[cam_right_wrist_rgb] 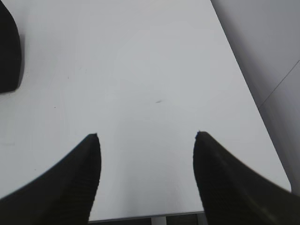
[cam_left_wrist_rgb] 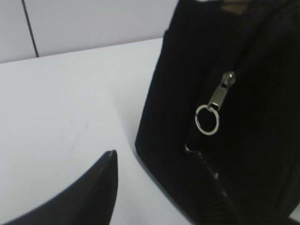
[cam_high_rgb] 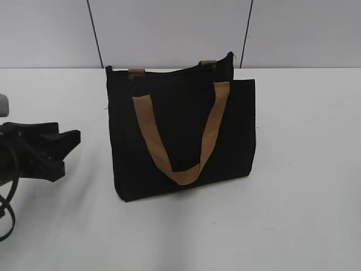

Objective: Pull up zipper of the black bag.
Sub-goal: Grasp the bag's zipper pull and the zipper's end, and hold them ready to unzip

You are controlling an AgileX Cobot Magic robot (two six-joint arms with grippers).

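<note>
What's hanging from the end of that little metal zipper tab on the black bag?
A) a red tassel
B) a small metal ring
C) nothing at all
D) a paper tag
B: in the left wrist view, a small silvery ring hangs from the zipper pull on the black bag; no tassel or tag shows.

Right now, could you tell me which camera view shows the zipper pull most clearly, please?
The left wrist view: the silver zipper pull with its ring hangs close up on the black bag. The exterior view shows the bag but no visible pull; the right wrist view shows only an edge of the bag and no pull.
</note>
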